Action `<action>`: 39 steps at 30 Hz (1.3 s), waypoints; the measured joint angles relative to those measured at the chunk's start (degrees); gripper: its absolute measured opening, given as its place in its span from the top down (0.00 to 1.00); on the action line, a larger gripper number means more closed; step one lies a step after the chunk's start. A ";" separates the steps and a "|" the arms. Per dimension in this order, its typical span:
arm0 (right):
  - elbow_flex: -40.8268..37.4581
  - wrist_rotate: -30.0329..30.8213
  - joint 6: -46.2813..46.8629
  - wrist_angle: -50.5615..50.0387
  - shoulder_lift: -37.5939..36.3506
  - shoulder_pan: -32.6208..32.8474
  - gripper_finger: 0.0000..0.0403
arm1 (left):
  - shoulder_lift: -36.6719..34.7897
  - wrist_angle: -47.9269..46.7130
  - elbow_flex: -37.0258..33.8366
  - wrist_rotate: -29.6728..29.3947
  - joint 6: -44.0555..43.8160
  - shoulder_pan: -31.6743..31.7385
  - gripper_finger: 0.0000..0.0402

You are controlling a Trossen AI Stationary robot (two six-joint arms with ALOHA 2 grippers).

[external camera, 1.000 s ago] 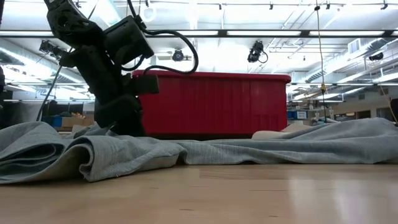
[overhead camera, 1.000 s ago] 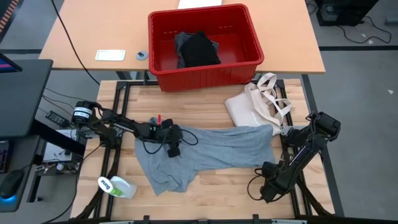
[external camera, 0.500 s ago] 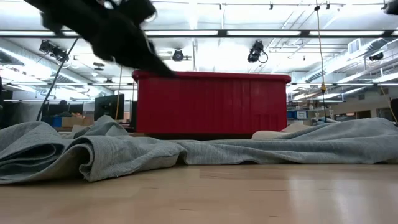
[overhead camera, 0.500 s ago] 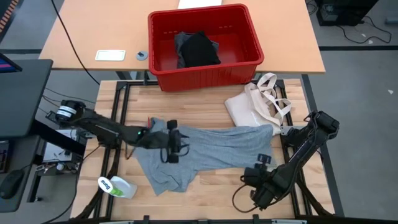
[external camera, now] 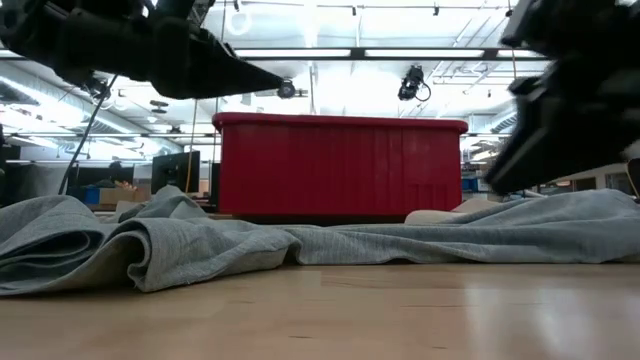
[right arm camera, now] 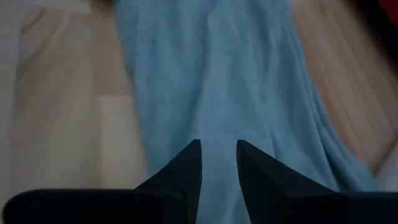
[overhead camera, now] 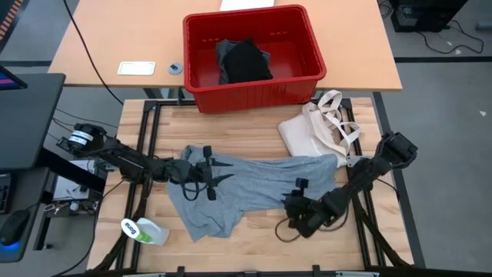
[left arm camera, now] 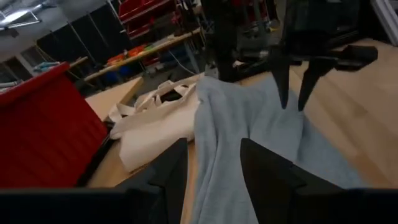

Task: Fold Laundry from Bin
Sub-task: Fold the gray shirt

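While light grey cotton T-shirt [overhead camera: 254,188] lies unfolded, dark garments [overhead camera: 244,61] remain in red plastic bin [overhead camera: 254,91]; left gripper [overhead camera: 217,178] and right gripper [overhead camera: 294,201] both parted, empty.

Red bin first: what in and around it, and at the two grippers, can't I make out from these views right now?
- Red bin: high view shows a black garment piled on top; whatever lies beneath is hidden.
- Low view: the bin's wall blocks its contents.
- Right gripper: blurred in the low view; contact with the grey T-shirt is unclear.
- Left gripper: the T-shirt's chest mark is not visible anywhere.
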 joint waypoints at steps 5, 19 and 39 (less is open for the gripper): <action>-10.81 -0.26 -16.28 19.80 -6.15 -6.64 0.77 | -1.32 -14.12 3.43 -6.74 -4.52 2.55 0.62; -29.85 -12.40 -37.07 61.49 -23.88 -23.62 0.78 | -2.38 -99.99 28.21 6.33 -55.72 11.50 0.62; -30.37 -28.00 -48.34 64.40 -23.09 -35.70 0.78 | 3.02 -100.88 26.23 3.91 -70.49 18.12 0.52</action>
